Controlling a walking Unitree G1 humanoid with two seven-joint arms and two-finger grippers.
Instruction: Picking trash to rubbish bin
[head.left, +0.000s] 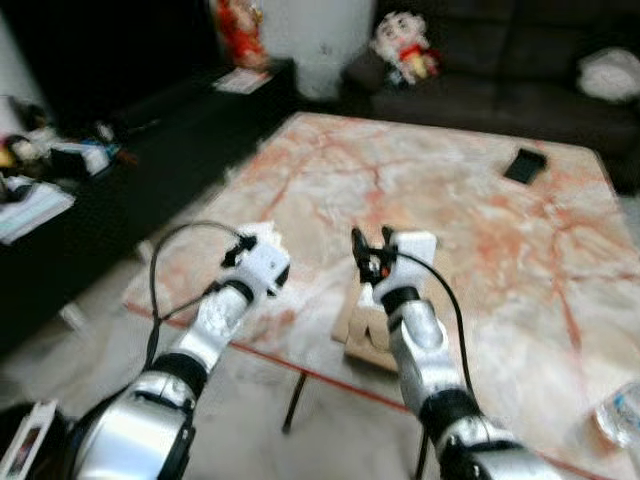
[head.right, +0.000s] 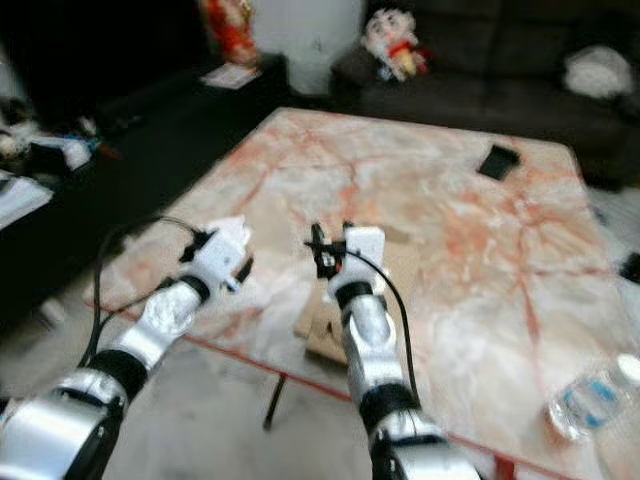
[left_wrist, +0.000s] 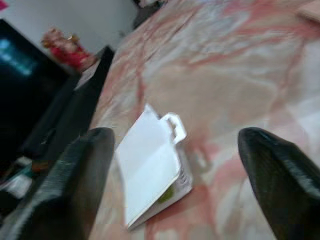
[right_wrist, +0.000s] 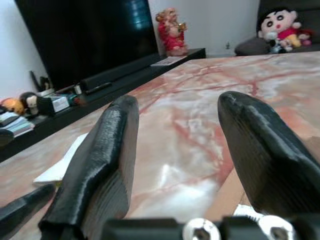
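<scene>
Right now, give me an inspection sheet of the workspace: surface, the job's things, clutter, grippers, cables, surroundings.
Surface: marble table, pink-veined, low.
Job's things: white folded card packaging standing partly open near the table's left edge; flat cardboard piece at the near edge, under the right arm. Black bin at the near left.
Clutter: black phone-like object on the far side; plastic water bottle at the near right corner.
Grippers: left gripper open, hovering over the card packaging; right gripper open, above the cardboard.
Cables: black cable looping off the left wrist; another along the right forearm.
Surroundings: dark sofa with a doll; low black TV bench on the left.
</scene>
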